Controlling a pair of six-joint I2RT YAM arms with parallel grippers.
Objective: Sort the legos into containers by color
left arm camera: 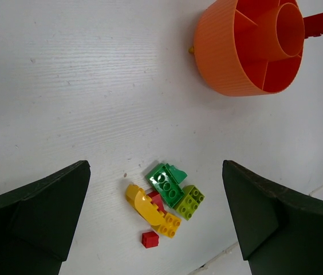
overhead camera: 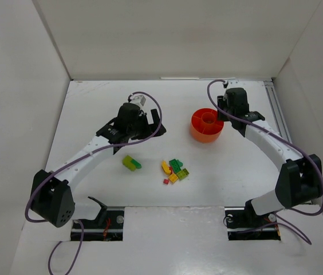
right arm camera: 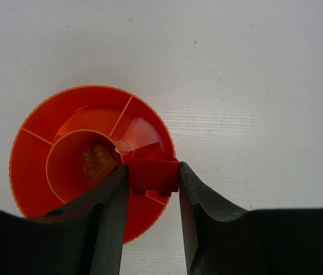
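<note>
The left gripper (left arm camera: 154, 167) hangs over the white table (overhead camera: 93, 109) with its two dark fingers (left arm camera: 41, 215) spread as wide as they go, and it holds nothing. Near its lower side a lime studded plastic brick joined to a green one (overhead camera: 131, 163) lies alone.

Further right is the loose cluster. Seen between the left fingers, it has a curved yellow brick (left arm camera: 143, 205), a red brick half hidden under it (left arm camera: 156, 198), a dark green studded brick (left arm camera: 162, 179), a lime studded brick (left arm camera: 189, 201), a square yellow brick (left arm camera: 169, 224) and a tiny red cube (left arm camera: 149, 239) just apart from the rest.

Right of these and further back stands the round, ribbed orange plastic dish (overhead camera: 206, 135), well apart from the cluster. Something brownish (right arm camera: 95, 160) lies in its central cup, too blurred to name. The right gripper (right arm camera: 153, 171) is closed partway on a red rectangular brick (right arm camera: 153, 176), pinched on both sides. It is held over the dish's rim on the side nearest that gripper. Whether it touches the dish is unclear.

Plain white walls (overhead camera: 167, 34) enclose the table at the back and on both sides.
</note>
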